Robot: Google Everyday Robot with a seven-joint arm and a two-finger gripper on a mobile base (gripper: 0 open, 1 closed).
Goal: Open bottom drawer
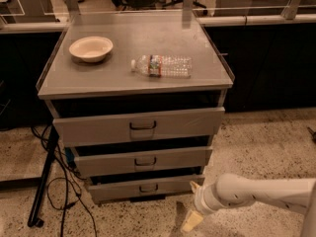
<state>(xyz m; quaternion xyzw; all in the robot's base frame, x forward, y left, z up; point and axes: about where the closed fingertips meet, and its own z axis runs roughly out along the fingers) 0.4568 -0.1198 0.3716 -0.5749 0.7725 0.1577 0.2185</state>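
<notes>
View: camera view, the only one.
Drawer: the bottom drawer [113, 190] is the lowest, narrowest front, just above the floor; it looks shut or barely out.
Handle: a small dark loop [148, 187] at its centre.
Gripper: the gripper [192, 220] hangs low, just right of the drawer's right corner and apart from the handle; it is wide open.
Advice: come left to handle height, hook it, pull straight out.
</notes>
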